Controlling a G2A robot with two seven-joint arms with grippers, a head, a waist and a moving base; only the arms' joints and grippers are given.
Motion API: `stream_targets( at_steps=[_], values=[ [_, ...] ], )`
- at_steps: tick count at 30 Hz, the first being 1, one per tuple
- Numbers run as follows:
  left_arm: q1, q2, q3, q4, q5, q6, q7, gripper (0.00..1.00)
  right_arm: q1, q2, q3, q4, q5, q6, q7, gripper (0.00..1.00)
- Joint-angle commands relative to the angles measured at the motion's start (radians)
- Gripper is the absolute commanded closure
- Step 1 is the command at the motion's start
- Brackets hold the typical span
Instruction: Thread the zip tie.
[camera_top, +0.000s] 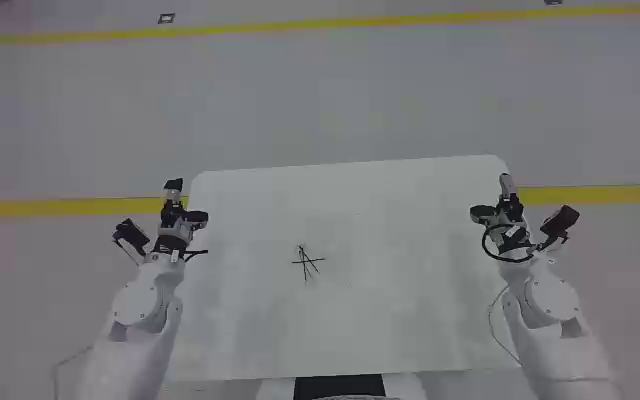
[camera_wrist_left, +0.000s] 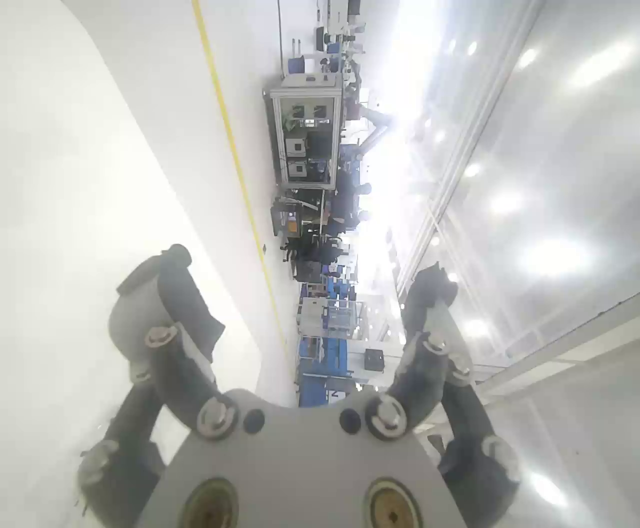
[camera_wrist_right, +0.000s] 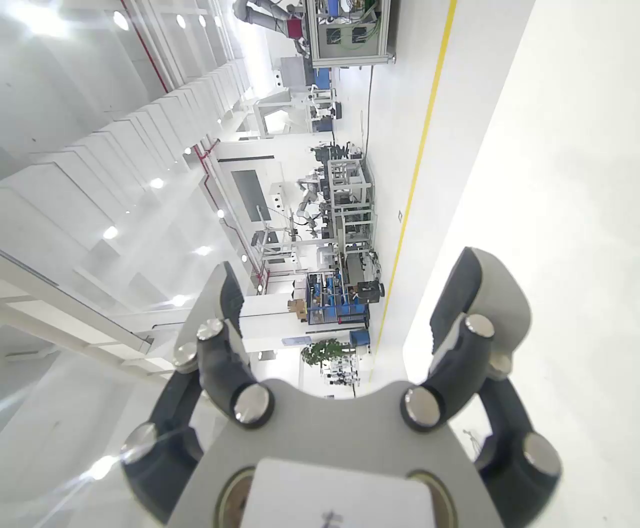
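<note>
Left gripper (camera_wrist_left: 305, 270): dark padded fingers spread wide, nothing between them; held at the left edge of the table, pointing away from the robot.

Right gripper (camera_wrist_right: 347, 267): fingers likewise spread wide, nothing held; at the table's right edge.

Thin black zip ties (camera_top: 308, 263): a small crossed bundle lying flat near the middle of the table, well apart from both grippers.

White rectangular table with rounded corners (camera_top: 400, 200): carries the ties.

Yellow floor line (camera_top: 300, 25): beyond the far side of the table.

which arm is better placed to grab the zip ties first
Left, probably: the left claw is open and nearer the zip ties than the right claw, which is open too.
</note>
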Motion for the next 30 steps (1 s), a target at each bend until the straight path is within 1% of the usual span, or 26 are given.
stream_targets(
  at_steps=[1, 2, 3, 4, 5, 6, 7, 8, 9, 10, 11, 13, 17, 18, 30],
  values=[
    [0.0, 0.0, 0.0, 0.0, 0.0, 0.0, 0.0, 0.22, 0.0, 0.0, 0.0, 0.0, 0.0, 0.0, 0.0, 0.0],
    [0.0, 0.0, 0.0, 0.0, 0.0, 0.0, 0.0, 0.0, 0.0, 0.0, 0.0, 0.0, 0.0, 0.0, 0.0, 0.0],
    [0.0, 0.0, 0.0, 0.0, 0.0, 0.0, 0.0, 0.0, 0.0, 0.0, 0.0, 0.0, 0.0, 0.0, 0.0, 0.0],
    [0.0, 0.0, 0.0, 0.0, 0.0, 0.0, 0.0, 0.22, 0.0, 0.0, 0.0, 0.0, 0.0, 0.0, 0.0, 0.0],
    [0.0, 0.0, 0.0, 0.0, 0.0, 0.0, 0.0, 0.22, 0.0, 0.0, 0.0, 0.0, 0.0, 0.0, 0.0, 0.22],
    [0.0, 0.0, 0.0, 0.0, 0.0, 0.0, 0.0, 0.0, 0.0, 0.0, 0.0, 0.0, 0.0, 0.0, 0.0, 0.0],
    [0.0, 0.0, 0.0, 0.0, 0.0, 0.0, 0.0, 0.0, 0.0, 0.0, 0.0, 0.0, 0.0, 0.0, 0.0, 0.22],
    [0.0, 0.0, 0.0, 0.0, 0.0, 0.0, 0.0, 0.0, 0.0, 0.0, 0.0, 0.0, 0.0, 0.0, 0.0, 0.0],
    [0.0, 0.0, 0.0, 0.0, 0.0, 0.0, 0.0, 0.0, 0.0, 0.0, 0.0, 0.0, 0.0, 0.0, 0.0, 0.0],
    [0.0, 0.0, 0.0, 0.0, 0.0, 0.0, 0.0, 0.0, 0.016, 0.004, -0.015, -0.036, -0.048, -0.01, 0.062, 0.0],
    [0.0, 0.0, 0.0, 0.0, 0.0, 0.0, 0.0, 0.0, 0.033, 0.007, -0.018, -0.037, -0.095, -0.016, 0.11, 0.0],
    [0.0, 0.0, 0.0, 0.0, 0.0, 0.0, 0.0, 0.0, 0.061, 0.012, -0.029, -0.033, -0.167, -0.029, 0.17, 0.0],
    [0.0, 0.0, 0.0, 0.0, 0.0, 0.0, 0.0, 0.0, 0.111, 0.017, -0.094, -0.038, -0.353, -0.02, 0.268, 0.0],
    [0.0, 0.0, 0.0, 0.0, 0.0, 0.0, 0.0, 0.0, 0.117, 0.016, -0.111, -0.04, -0.365, -0.023, 0.279, 0.0],
    [0.0, 0.0, 0.0, 0.0, 0.0, 0.0, 0.0, 0.0, 0.117, 0.016, -0.111, -0.04, -0.365, -0.023, 0.279, 0.0]
  ],
)
